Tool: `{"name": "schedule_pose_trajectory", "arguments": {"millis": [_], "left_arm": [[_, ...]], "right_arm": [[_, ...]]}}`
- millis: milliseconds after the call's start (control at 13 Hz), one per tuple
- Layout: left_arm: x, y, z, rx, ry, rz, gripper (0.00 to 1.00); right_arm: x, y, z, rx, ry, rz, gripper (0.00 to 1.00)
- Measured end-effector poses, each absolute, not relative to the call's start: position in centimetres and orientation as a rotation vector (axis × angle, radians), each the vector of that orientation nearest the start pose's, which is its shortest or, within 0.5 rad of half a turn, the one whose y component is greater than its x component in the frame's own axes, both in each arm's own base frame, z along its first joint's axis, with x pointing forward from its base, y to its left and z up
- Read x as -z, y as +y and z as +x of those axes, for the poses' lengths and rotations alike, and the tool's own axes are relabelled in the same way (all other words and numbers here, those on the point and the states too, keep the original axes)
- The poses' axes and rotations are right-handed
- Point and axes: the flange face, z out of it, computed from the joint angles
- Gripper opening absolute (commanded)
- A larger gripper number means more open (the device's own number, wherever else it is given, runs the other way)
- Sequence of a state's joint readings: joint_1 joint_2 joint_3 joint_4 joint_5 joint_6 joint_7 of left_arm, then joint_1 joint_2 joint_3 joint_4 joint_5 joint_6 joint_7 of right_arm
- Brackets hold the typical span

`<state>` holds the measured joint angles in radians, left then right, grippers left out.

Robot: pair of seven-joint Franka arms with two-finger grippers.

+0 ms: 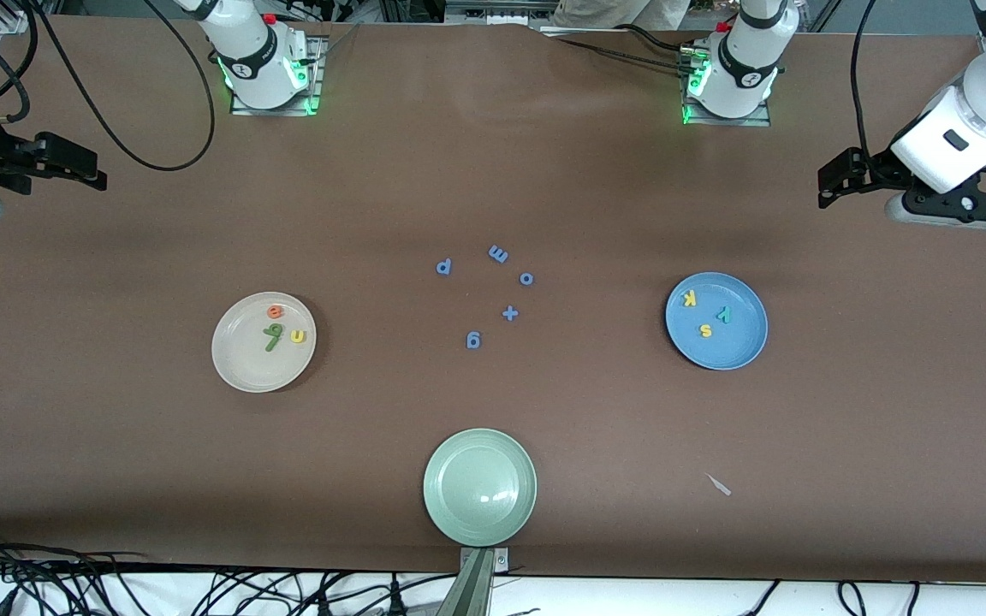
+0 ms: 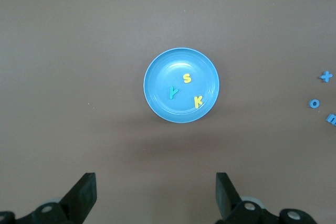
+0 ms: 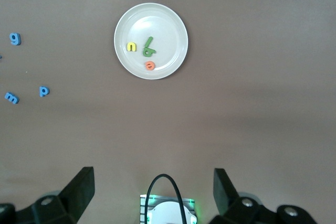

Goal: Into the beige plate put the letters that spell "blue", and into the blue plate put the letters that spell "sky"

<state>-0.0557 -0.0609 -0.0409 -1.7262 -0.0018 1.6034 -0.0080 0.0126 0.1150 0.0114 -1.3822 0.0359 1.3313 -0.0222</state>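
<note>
The right gripper [image 1: 74, 167] hung with its fingers spread wide and nothing between them, up over the bare tabletop at the right arm's end, well apart from every letter; this arm waited. Next along sat the beige plate [image 1: 240, 368], and in it the letters that spell "blue" were all gathered: the orange e [image 1: 276, 312] farthest from the front camera, the olive-green b [image 1: 273, 329] and the olive-green l [image 1: 271, 344] touching or overlapping each other (which one lay on top could not be told), and the yellow u [image 1: 299, 336] just beside them. Toward the middle of the table lay the all-blue letters, a p [image 1: 443, 267], an m [image 1: 498, 253], an o [image 1: 526, 278], a plus sign [image 1: 509, 313] and a g [image 1: 473, 340], scattered loose on the brown surface, with the pale green plate [image 1: 446, 513] nearer the front camera and holding nothing. Then came the blue plate [image 1: 741, 351], which held the letters that spell "sky": the yellow k [image 1: 690, 299] near the rim, the teal-green y [image 1: 722, 314] and the yellow s [image 1: 704, 330]. Last, the left gripper [image 1: 840, 184] hovered over the table at the left arm's end, its fingers likewise apart and holding nothing. Judging by how things lay, both words were already sorted and the task looked finished; the next move would call for no further picking, only keeping both arms clear of the plates.
</note>
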Motion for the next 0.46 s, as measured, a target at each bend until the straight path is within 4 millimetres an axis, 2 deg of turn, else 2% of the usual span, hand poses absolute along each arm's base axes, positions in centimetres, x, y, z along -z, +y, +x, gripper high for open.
{"name": "schedule_pose_trajectory", "arguments": {"millis": [460], "left_arm": [[-58.81, -5.23, 53.17, -0.097, 0.139, -3.133, 1.00]], "right_arm": [[-62.32, 1.32, 56.76, -0.257, -0.069, -3.105, 1.00]]}}
